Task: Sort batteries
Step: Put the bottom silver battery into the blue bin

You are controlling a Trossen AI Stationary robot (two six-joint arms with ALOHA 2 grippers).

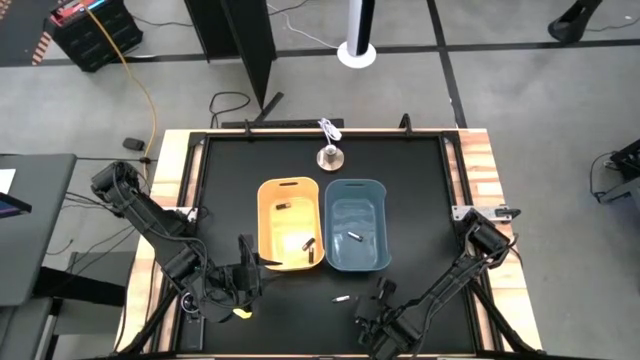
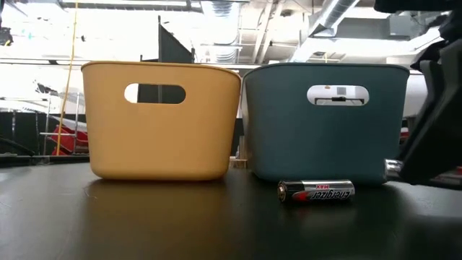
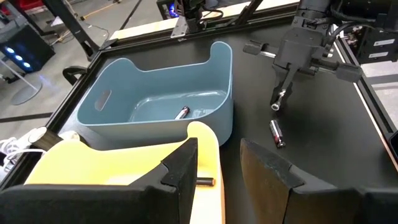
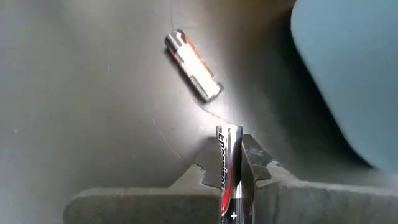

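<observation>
A yellow tub [image 1: 290,225] and a blue tub [image 1: 357,225] stand side by side mid-table. The yellow tub holds three batteries [image 1: 309,250]. The blue tub holds one battery [image 3: 181,112]. One battery [image 1: 342,298] lies on its side on the black table in front of the blue tub; it also shows in the low view [image 2: 316,191] and the right wrist view [image 4: 193,65]. My right gripper [image 1: 380,295] is near it, shut on another battery [image 4: 229,168]. My left gripper [image 3: 227,171] is open and empty at the yellow tub's near left corner [image 1: 248,262]. My right gripper pinches a silver-and-black battery between its two fingers, the battery lying along them. The battery's free end [image 3: 277,106] sticks out past the fingertips. The fingers slant down toward the table. The battery's silver tip [image 2: 392,167] hangs clear of the table top.
A round silver bell-shaped object [image 1: 330,156] with a white cord stands behind the tubs near the table's far edge. The table has a raised frame with wooden strips [image 1: 478,160] at its sides. Bare black table lies left and right of the tubs.
</observation>
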